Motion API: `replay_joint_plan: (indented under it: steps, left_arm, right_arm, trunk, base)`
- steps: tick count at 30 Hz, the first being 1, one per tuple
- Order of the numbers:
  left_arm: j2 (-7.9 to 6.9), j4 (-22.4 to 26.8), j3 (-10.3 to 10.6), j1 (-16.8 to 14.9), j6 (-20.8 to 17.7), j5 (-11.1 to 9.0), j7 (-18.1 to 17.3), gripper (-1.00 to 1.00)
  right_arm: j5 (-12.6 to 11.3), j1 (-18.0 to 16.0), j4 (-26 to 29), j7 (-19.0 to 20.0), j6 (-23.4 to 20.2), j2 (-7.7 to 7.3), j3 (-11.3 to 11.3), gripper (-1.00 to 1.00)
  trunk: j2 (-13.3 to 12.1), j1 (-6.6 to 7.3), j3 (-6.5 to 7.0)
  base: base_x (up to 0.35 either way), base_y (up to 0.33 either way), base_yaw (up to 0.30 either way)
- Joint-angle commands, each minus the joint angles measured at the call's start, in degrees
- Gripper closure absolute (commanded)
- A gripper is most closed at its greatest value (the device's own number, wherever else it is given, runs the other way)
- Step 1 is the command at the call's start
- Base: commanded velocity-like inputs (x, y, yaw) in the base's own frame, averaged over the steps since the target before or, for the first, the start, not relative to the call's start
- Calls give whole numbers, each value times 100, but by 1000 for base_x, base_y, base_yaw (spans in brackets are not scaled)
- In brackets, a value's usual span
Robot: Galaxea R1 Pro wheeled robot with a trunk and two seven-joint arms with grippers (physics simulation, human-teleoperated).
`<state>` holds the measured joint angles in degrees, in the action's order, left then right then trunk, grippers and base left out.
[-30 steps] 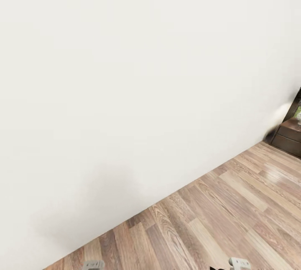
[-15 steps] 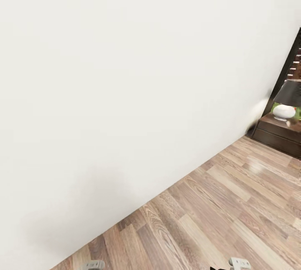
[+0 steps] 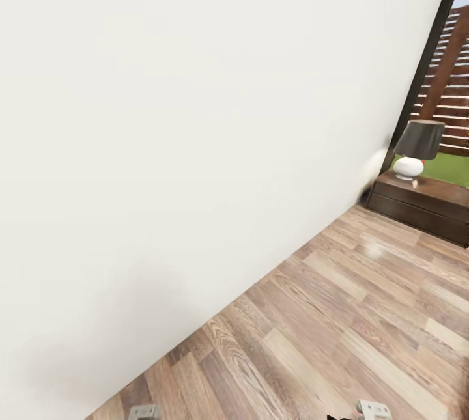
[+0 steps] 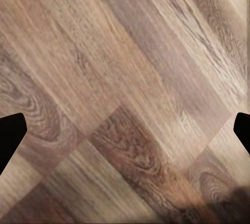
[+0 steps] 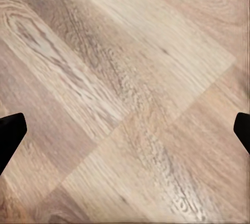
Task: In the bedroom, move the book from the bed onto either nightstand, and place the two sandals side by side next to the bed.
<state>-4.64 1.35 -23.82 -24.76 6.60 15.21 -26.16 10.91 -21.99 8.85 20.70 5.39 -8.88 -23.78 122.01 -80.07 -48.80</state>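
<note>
The book, the bed and the sandals are out of view. In the left wrist view my left gripper (image 4: 125,130) is open, its dark fingertips (image 4: 12,129) far apart over bare wood-plank floor (image 4: 130,78). My right gripper (image 5: 125,130) is open in the same way, with dark fingertips (image 5: 11,130) at the picture's two sides and only floor (image 5: 135,88) between them.
A plain white wall (image 3: 195,133) runs close along my left. Wood-plank floor (image 3: 352,316) stretches ahead to the right. At the far right a low dark-brown cabinet (image 3: 423,205) carries a lamp (image 3: 413,150) before a tall dark-framed window (image 3: 449,81).
The camera has swung to the right, so the wall has slid left. The lamp, the cabinet and the window have come further into view. Both grippers stay open.
</note>
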Motion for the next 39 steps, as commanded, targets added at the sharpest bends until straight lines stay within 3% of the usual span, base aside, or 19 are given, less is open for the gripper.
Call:
replay_joint_plan:
  steps: [1,39]
  left_arm:
    - [-2,-4,-44,-2,31,61,-12,-100]
    - [-2,-4,-44,-2,28,61,-12,-100]
  right_arm:
    - [60,-6,-7,22,21,1,-49,-100]
    - [60,-7,-7,22,23,1,-52,-100]
  trunk:
    - [2,1,-5]
    - [2,1,-64]
  base:
    - [0,0,-209]
    - [0,0,-213]
